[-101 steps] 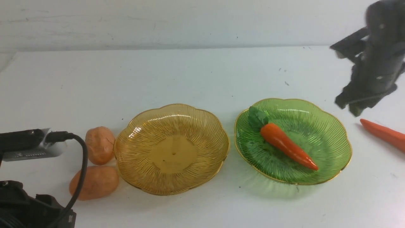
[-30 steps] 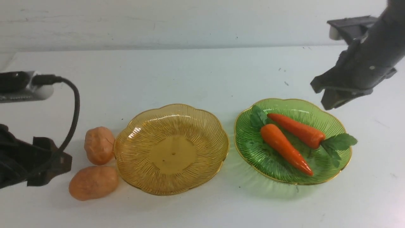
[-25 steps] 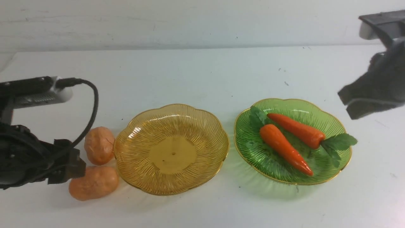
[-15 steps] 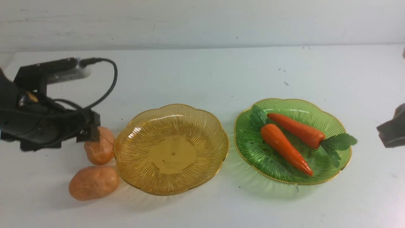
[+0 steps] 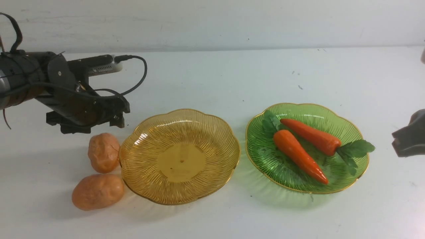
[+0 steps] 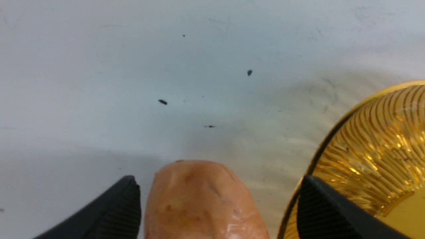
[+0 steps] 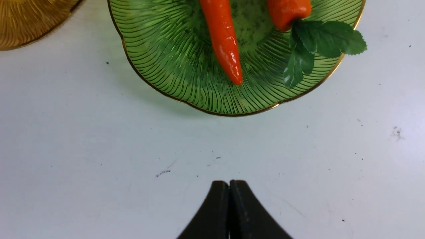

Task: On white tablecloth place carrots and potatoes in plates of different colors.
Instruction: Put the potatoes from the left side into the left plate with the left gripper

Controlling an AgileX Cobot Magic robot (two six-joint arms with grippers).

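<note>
Just left of the amber plate [image 5: 212, 139], the left gripper [image 5: 94, 125] hovers spread over the far potato [image 5: 103, 152]; the right gripper [image 7: 229, 184], well right of that plate, is pressed together

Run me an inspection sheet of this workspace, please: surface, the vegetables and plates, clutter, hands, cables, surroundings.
Surface: white tablecloth, smooth, covering the table.
Job's things: near carrot and far carrot lie side by side in the green plate. The amber plate holds nothing. Far potato and near potato sit on the cloth to its left.
Clutter: a few small dark specks.
Grippers: left hand open, far potato below its fingers, contact not seen. Right hand shut, empty, over bare cloth.
Cables: black cable looping from the left wrist.
Surroundings: pale wall behind the table.
</note>
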